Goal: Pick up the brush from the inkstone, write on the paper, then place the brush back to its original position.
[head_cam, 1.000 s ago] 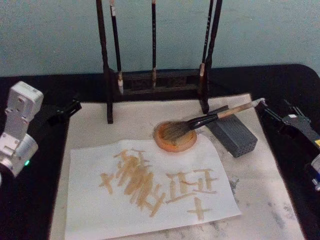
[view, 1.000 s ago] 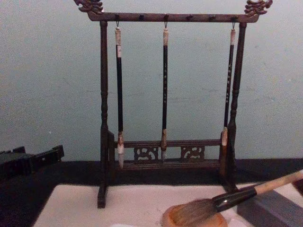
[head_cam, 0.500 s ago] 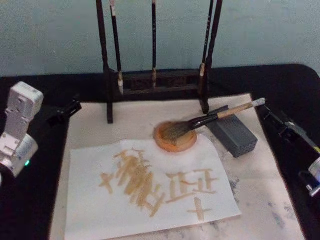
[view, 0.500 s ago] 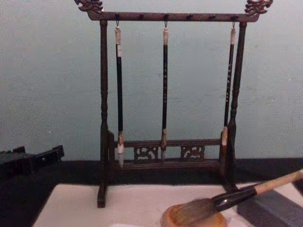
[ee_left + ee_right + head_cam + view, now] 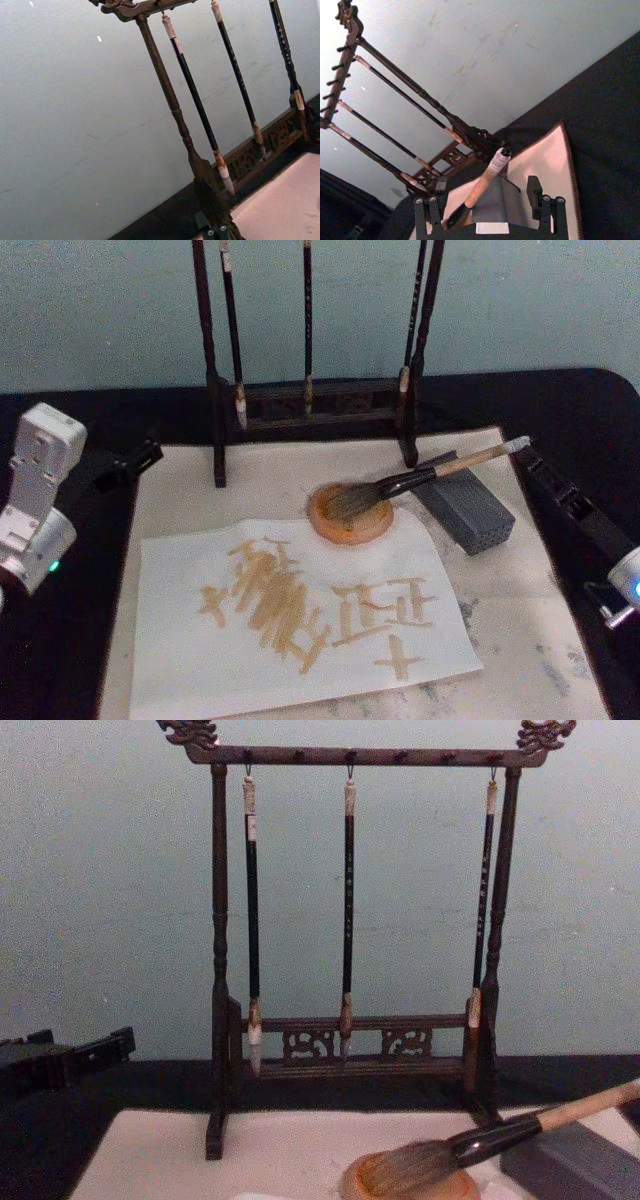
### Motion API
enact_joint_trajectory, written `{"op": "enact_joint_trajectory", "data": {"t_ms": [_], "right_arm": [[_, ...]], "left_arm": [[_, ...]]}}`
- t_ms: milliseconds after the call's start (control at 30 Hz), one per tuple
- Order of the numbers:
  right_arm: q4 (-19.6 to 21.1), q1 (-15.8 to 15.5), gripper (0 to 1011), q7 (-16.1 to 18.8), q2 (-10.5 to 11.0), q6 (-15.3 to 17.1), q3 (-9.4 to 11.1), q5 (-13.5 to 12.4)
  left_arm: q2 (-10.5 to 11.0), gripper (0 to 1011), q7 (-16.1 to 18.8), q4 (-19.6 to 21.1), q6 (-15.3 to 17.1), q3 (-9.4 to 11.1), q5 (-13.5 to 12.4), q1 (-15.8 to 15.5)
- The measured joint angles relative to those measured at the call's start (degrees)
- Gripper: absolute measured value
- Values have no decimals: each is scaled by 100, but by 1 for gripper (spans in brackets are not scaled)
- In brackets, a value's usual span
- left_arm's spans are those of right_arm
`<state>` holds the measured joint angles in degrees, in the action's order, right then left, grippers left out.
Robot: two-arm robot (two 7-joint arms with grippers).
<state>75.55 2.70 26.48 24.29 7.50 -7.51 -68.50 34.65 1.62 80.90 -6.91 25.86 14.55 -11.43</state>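
Observation:
The brush (image 5: 420, 478) lies free, its bushy head resting in the round orange-brown inkstone (image 5: 350, 514) and its tan handle propped across a grey block (image 5: 466, 507). In the chest view the brush (image 5: 470, 1148) slants up from the inkstone (image 5: 400, 1188). My right gripper (image 5: 530, 464) is open just past the handle's end, not touching it; in the right wrist view the brush (image 5: 487, 177) lies ahead between the spread fingers of the right gripper (image 5: 487, 201). The paper (image 5: 180, 640) carries tan strokes. My left gripper (image 5: 132, 460) is parked at the left.
A dark wooden rack (image 5: 310, 400) with three slim hanging brushes (image 5: 347, 910) stands behind the inkstone. A cream felt mat (image 5: 530, 630) lies under the paper on the black table (image 5: 90, 680). The left gripper (image 5: 70, 1058) sits low at the chest view's left edge.
My right gripper has lowered and turned, staying by the brush's handle end. The brush stays on the inkstone and block. The left arm has not moved.

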Motion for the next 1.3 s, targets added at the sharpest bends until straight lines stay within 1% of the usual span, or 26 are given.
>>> {"op": "enact_joint_trajectory", "data": {"t_ms": [133,200,500,900,1033,1300], "right_arm": [[-141,123,1008,62,-43,67,-57,-175],[-161,143,1008,70,-47,71,-70,-192],[-354,369,1008,94,-42,70,-251,-281],[-752,673,1008,113,-26,69,-440,-441],[-891,763,1008,164,-38,74,-498,-535],[-1008,845,1008,272,-62,108,-579,-720]], "left_arm": [[0,1002,0,0,0,0,0,0],[0,1002,0,0,0,0,0,0],[0,1002,0,0,0,0,0,0],[0,1002,0,0,0,0,0,0],[0,1002,0,0,0,0,0,0],[0,1000,0,0,0,0,0,0]]}}
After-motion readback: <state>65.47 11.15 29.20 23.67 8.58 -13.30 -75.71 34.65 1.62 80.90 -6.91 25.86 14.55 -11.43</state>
